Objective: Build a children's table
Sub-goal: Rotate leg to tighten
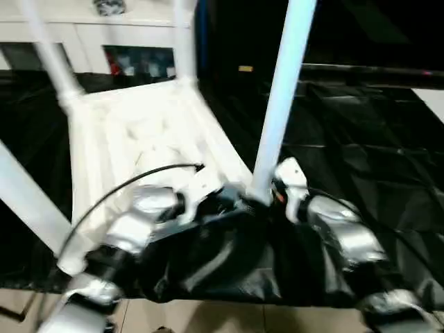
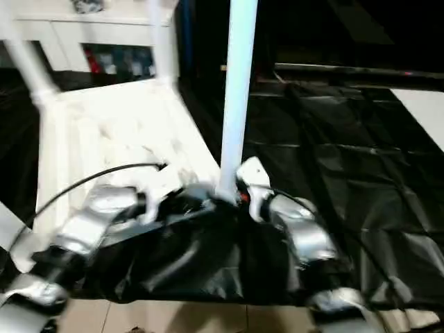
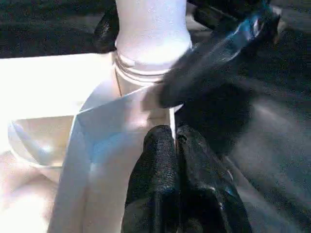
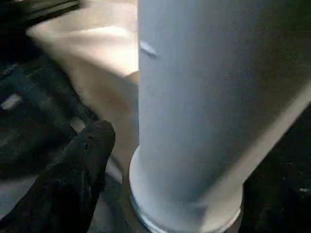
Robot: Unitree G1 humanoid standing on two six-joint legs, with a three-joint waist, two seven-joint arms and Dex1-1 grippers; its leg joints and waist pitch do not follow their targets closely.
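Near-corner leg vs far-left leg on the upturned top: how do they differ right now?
The near-corner leg stands at the tabletop corner closest to the robot, flanked by the left gripper and the right gripper; the far-left leg has no gripper near it. The near-corner leg leans right going up, the far-left leg leans left. Both are white tubes seated at corner sockets, pointing upward.

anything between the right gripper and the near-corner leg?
Nothing visible. The right gripper sits right beside the base of the white tapered tube leg, which stands upright in the corner socket of the white plastic tabletop; one black finger shows next to it.
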